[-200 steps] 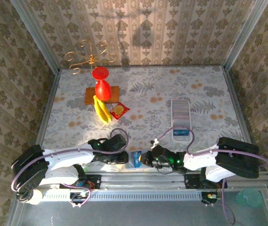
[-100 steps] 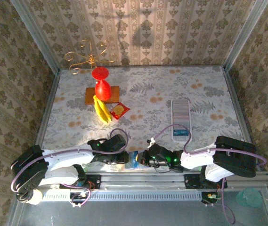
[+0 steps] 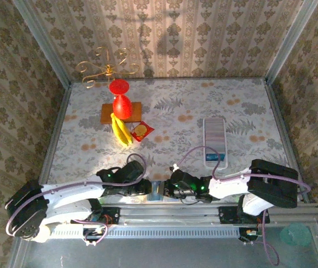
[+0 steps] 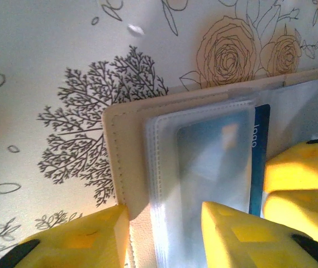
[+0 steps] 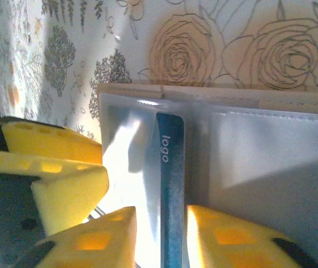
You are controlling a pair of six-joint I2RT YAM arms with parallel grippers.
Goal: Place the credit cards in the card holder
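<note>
The tan card holder (image 4: pixel 126 162) lies open at the table's near edge, its clear plastic sleeves (image 4: pixel 203 167) fanned out. My left gripper (image 4: pixel 164 237) is opening over it, one finger against the tan cover and the other on the sleeves. A blue credit card (image 5: pixel 171 195) marked "logo" stands partly inside a sleeve, and my right gripper (image 5: pixel 160 241) is opening around it. From above, the left gripper (image 3: pixel 146 188) and right gripper (image 3: pixel 167 190) almost touch. A second blue card (image 3: pixel 215 158) lies on the near end of the ribbed tray (image 3: pixel 214 134).
Far left stand a red vase (image 3: pixel 120 103) on a wooden board (image 3: pixel 107 114), bananas (image 3: pixel 122 132), a red-and-yellow snack packet (image 3: pixel 141 131) and a gold wire ornament (image 3: pixel 105 68). The metal rail (image 3: pixel 164 212) runs just on the near side of both grippers.
My right gripper has moved left with the blue card until it meets the left gripper at the card holder. The left arm has leaned slightly left.
</note>
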